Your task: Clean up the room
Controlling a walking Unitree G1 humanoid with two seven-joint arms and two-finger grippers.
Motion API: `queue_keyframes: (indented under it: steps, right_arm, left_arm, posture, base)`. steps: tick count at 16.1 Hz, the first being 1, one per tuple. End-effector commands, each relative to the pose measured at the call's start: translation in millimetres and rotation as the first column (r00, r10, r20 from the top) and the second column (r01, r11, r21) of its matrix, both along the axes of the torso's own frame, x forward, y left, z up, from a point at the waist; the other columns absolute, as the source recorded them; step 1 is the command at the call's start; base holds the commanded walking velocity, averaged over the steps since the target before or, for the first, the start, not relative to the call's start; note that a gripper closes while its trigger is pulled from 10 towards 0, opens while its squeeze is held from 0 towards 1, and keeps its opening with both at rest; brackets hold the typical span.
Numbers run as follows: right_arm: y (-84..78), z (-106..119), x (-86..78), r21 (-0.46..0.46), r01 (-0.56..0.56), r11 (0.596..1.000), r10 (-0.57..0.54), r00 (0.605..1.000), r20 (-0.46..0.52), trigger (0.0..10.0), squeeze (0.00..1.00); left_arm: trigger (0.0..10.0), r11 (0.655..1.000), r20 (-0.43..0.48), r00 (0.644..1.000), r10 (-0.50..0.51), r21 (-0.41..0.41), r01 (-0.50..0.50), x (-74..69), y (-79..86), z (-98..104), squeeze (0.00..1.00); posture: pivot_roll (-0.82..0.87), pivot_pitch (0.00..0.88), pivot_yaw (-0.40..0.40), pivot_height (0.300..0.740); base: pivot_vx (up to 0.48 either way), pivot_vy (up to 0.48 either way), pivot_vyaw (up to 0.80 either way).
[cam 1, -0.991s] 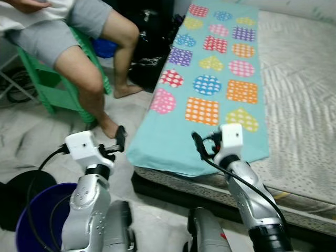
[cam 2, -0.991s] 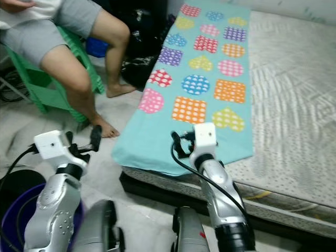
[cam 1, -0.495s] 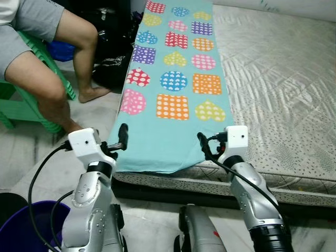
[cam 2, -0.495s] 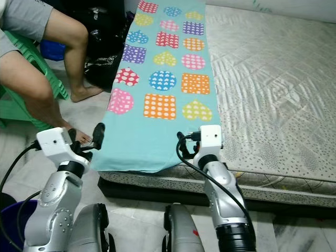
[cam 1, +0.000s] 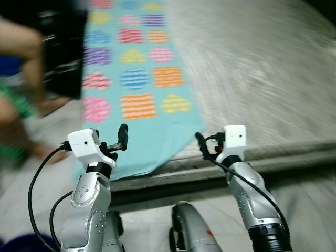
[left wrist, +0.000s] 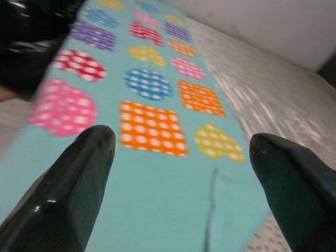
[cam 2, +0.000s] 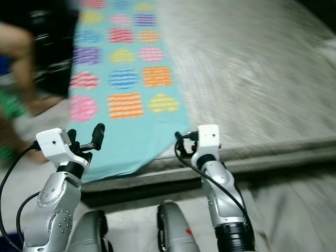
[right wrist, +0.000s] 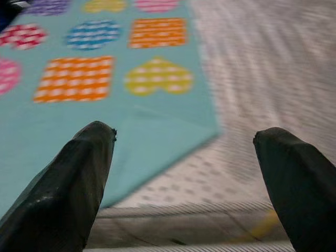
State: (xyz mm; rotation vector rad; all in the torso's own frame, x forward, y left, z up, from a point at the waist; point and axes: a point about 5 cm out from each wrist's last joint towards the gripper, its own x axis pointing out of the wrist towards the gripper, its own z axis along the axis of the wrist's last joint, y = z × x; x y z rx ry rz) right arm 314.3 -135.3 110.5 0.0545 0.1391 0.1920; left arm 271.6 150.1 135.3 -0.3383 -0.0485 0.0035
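We face a turquoise patterned blanket point(cam 1: 131, 89) spread along the mattress point(cam 1: 252, 68). Our left gripper point(left wrist: 178, 184) and right gripper point(right wrist: 184, 178) hover spread and empty near its closest edge, probably to grasp it.

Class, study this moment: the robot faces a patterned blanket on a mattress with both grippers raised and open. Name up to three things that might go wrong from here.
1. The head views are motion-blurred, so aiming at the blanket may be off.
2. A person's leg is beside the mattress, near the left gripper; a swing could strike it.
3. The blanket's corner lies just ahead of the right gripper; a hasty pull might drag the blanket onto the floor.
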Motion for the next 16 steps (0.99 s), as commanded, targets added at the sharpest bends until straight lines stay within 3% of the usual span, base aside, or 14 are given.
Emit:
queue_keyframes:
  steps: [1, 7, 16]
  right_arm:
    - [-1.0, -2.8, -1.3, 0.004, 0.000, 1.000, 0.000, 1.000, -0.014, 10.0, 0.00]
    - [-0.6, -2.0, 0.3, -0.002, -0.004, 1.000, 0.004, 1.000, -0.003, 10.0, 0.00]
    - [0.8, -2.8, -0.4, -0.014, -0.009, 1.000, 0.009, 1.000, 0.004, 10.0, 0.00]
  left_arm:
    - [10.0, 1.000, -0.006, 1.000, -0.008, -0.017, 0.008, -1.6, -4.0, -1.2, 0.00]
    - [10.0, 1.000, -0.003, 1.000, -0.016, -0.016, 0.016, 0.2, -5.0, -1.4, 0.00]
    - [10.0, 0.999, 0.006, 1.000, -0.026, -0.021, 0.026, 0.0, -5.8, -0.3, 0.00]
  posture:
    - [-0.01, 0.185, -0.078, 0.607]
    - [-0.01, 0.173, -0.079, 0.607]
    - [-0.01, 0.178, -0.077, 0.607]
  base:
    - [0.000, 0.000, -0.68]
    - [0.000, 0.000, -0.07]
    - [0.375, 0.000, 0.38]
